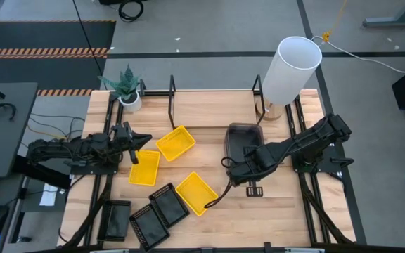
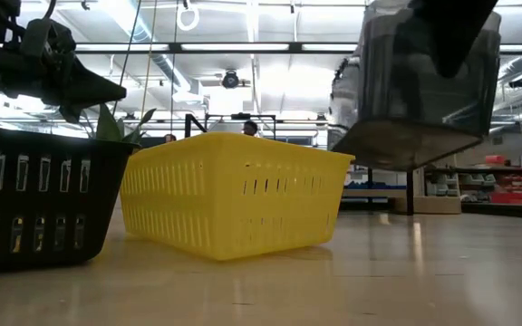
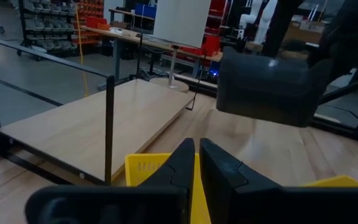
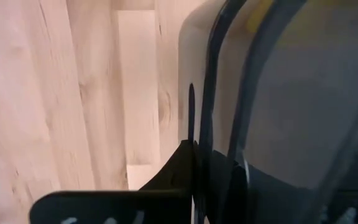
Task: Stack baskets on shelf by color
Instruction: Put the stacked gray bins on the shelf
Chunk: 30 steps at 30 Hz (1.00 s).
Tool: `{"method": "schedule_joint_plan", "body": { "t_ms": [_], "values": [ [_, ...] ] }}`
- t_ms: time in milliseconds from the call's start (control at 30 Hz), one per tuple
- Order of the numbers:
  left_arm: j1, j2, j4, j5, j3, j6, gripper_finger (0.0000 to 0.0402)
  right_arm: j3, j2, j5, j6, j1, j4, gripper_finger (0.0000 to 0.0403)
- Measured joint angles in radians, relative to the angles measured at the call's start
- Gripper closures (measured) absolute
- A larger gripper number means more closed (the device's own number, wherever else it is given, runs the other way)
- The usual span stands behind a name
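My right gripper (image 1: 247,167) is shut on a smoky dark-grey basket (image 1: 243,140), which hangs above the table's right-middle, in front of the shelf (image 1: 213,109). The low view shows this basket (image 2: 415,91) lifted and tilted. Three yellow baskets (image 1: 176,143) (image 1: 145,167) (image 1: 196,193) lie flat on the tabletop. Three black baskets (image 1: 169,204) (image 1: 148,225) (image 1: 114,219) lie near the front edge. My left gripper (image 1: 136,140) waits at the left, level, shut, holding nothing, above a yellow basket (image 3: 148,168). My right gripper holds the dark-grey basket by its end wall nearest the table's front (image 4: 199,118). One finger (image 4: 176,165) is outside the wall; the other shows dimly through the plastic inside. The fingers come from above, pointing down. The basket is lifted clear and tilted.
A tall white cylinder (image 1: 290,70) stands at the shelf's right end. A small potted plant (image 1: 127,88) stands at the shelf's left end. Thin black upright bars (image 3: 109,124) frame the shelf board. A black basket (image 2: 34,204) and a yellow basket (image 2: 234,195) fill the low view's left.
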Motion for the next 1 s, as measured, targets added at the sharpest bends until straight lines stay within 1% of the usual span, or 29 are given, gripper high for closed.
{"method": "schedule_joint_plan", "body": {
  "t_ms": [333, 633, 1000],
  "values": [
    [0.0, 0.011, -0.002, 0.001, 0.0, 0.001, 0.0363, 0.083, 0.013, 0.022, -0.061, -0.036, -0.007, 0.0388],
    [0.0, 0.011, -0.003, 0.0, 0.0, 0.0, 0.0371, 0.084, 0.013, 0.023, -0.103, -0.082, -0.007, 0.0388],
    [0.0, 0.011, -0.003, 0.0, 0.0, 0.0, 0.0364, 0.084, 0.013, 0.022, -0.133, -0.096, -0.007, 0.0388]
  ]
}}
